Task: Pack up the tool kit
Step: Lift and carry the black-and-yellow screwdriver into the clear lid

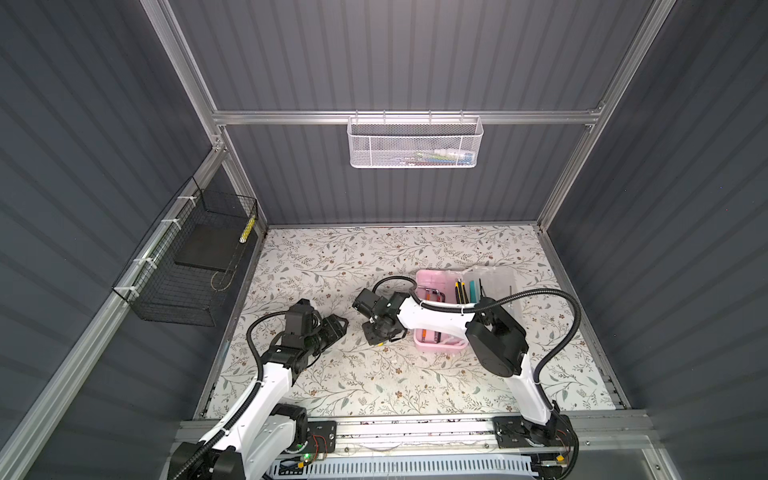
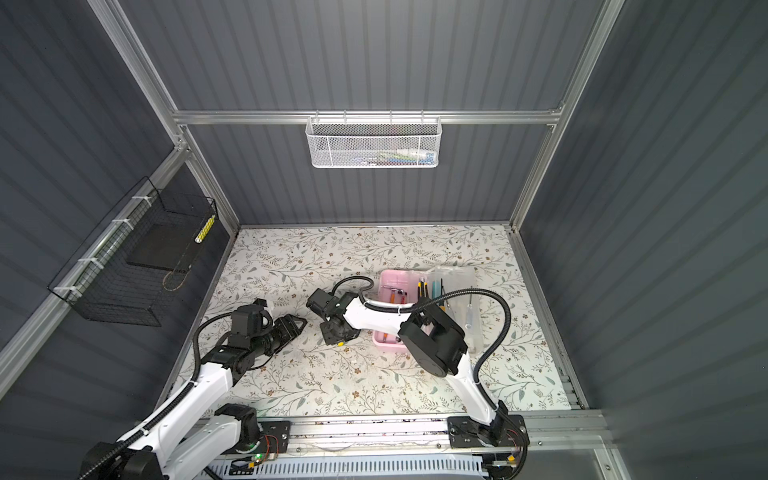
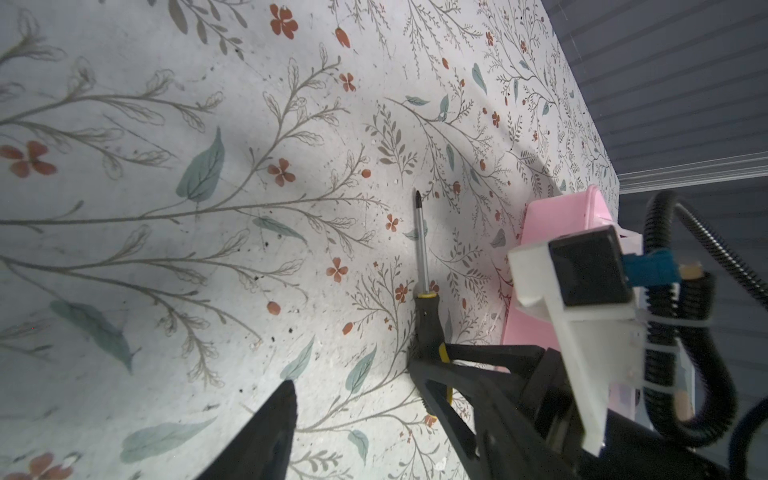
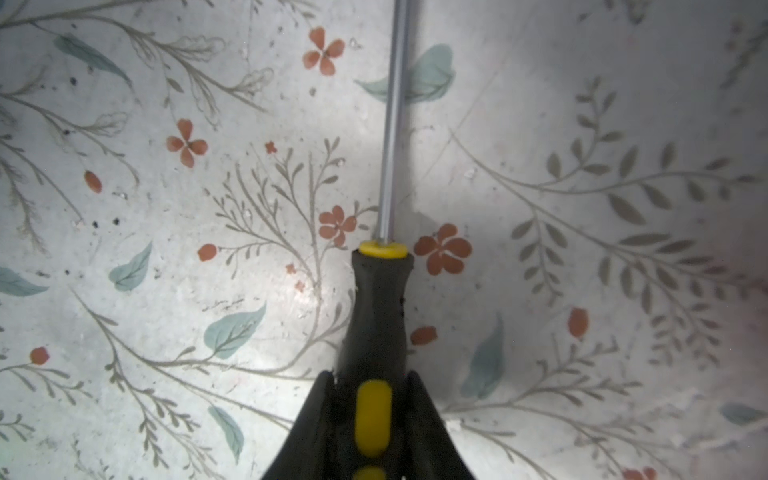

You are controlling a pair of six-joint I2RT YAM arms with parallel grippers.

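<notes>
My right pincer [image 4: 374, 386] is clenched on the handle of the screwdriver [image 4: 380, 299] lying on the floral table [image 1: 332, 257], just beside the open pink case [image 1: 428, 277]; my left pincer [image 1: 334, 326] hangs nearby, spread and empty.

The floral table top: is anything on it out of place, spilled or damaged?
One slim screwdriver with a black and yellow handle lies on the floral table top, outside the open pink plastic case that holds the other tools. The right gripper grips its handle. Nothing looks spilled or damaged.
</notes>
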